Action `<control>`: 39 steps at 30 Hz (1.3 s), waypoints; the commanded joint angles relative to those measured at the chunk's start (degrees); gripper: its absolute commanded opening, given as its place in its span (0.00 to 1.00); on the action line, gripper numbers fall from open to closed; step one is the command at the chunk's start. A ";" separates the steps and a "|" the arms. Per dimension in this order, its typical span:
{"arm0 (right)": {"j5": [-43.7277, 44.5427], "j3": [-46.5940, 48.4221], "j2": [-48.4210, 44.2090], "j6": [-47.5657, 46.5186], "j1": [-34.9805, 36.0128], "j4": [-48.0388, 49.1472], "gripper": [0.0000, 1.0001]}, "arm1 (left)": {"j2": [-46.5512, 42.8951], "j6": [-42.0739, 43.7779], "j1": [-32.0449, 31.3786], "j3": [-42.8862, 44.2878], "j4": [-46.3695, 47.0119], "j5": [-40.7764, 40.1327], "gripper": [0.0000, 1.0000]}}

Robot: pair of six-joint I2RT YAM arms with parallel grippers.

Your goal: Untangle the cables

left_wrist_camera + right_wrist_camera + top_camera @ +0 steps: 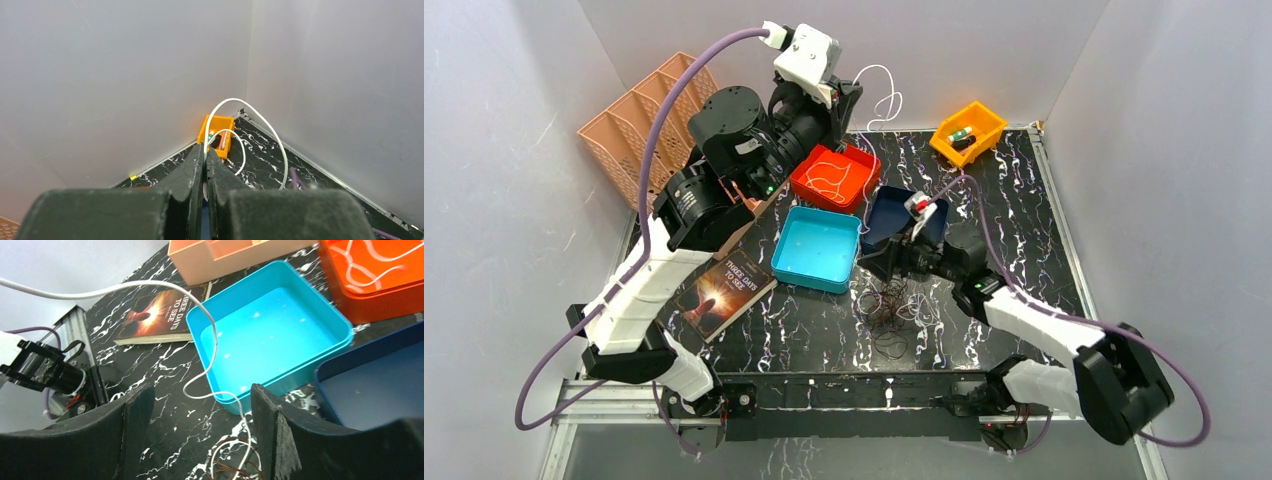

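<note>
High at the back, your left gripper (205,150) clamps the white cable (234,99), probably to draw it free. Your right gripper (200,392) gapes over the brown coil (232,471) by the teal tray (300,371).

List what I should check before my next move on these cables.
1. Left claw shut on the white cable: ok.
2. Right claw open and gripping nothing: ok; the white cable only passes between its fingers.
3. White cable free of the reddish-brown cable: not ok; it runs down into that coil.
4. White cable clear of the cyan tray: not ok; it drapes over a corner.
5. White strands in the red tray belong to the held cable: cannot tell.
</note>
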 commanded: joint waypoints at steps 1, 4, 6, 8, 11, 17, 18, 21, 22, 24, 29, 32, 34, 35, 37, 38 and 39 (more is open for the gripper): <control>-0.45 1.16 4.59 8.38 2.41 15.45 0.77 | -2.70 0.53 -0.14 -0.21 1.72 -0.80 0.00; 2.25 -0.11 7.49 12.60 4.27 20.19 0.74 | -2.83 0.52 -0.09 -0.52 1.72 -0.71 0.00; 4.14 -1.00 9.84 15.69 5.04 23.52 0.72 | -3.01 0.55 -0.10 -0.66 1.72 -0.62 0.00; 6.11 -2.33 12.59 19.26 5.70 28.35 0.69 | -3.21 0.48 -0.09 -0.83 1.63 -0.62 0.00; 9.86 -3.24 15.74 23.52 6.00 31.55 0.64 | -3.72 0.41 -0.11 -1.34 1.63 -0.74 0.00; 12.31 -3.09 19.26 25.42 6.34 33.20 0.54 | -4.59 0.13 -0.14 -2.20 1.63 -0.75 0.00; 12.10 -3.09 19.46 25.44 6.41 33.53 0.51 | -4.68 0.09 -0.14 -2.37 1.63 -0.90 0.00; 11.98 -3.25 19.56 25.33 6.51 33.73 0.38 | -4.95 0.13 -0.11 -3.08 1.71 -1.12 0.00; 11.90 -3.38 19.53 25.31 6.52 33.93 0.32 | -4.99 0.13 -0.10 -3.30 1.72 -1.21 0.00; 11.71 -3.59 18.76 24.99 6.47 33.90 0.22 | -5.43 0.09 -0.14 -4.27 1.72 -1.58 0.00; 13.28 -2.46 10.40 22.16 6.53 25.53 0.09 | -8.16 -0.57 -0.08 -8.69 1.72 -3.76 0.00; 15.54 1.61 2.53 18.11 6.49 12.21 0.07 | -10.65 -1.21 -0.08 -13.90 2.06 -6.45 0.00; 18.16 5.19 -2.18 14.93 6.47 2.54 0.07 | -12.53 -1.81 -0.09 -17.82 2.65 -8.41 0.00; 19.18 7.24 -4.73 13.24 6.46 -2.17 0.06 | -13.30 -2.39 -0.09 -19.77 2.79 -9.41 0.00; 22.19 11.40 -7.23 10.37 6.54 -10.77 0.05 | -15.09 -3.48 -0.12 -23.46 3.09 -11.21 0.00; 22.85 13.45 -8.02 9.16 6.54 -14.51 0.04 | -15.52 -4.01 -0.10 -25.22 3.33 -11.72 0.00; 23.48 15.42 -8.63 7.96 6.54 -17.77 0.04 | -16.39 -4.71 -0.10 -26.80 3.52 -12.23 0.00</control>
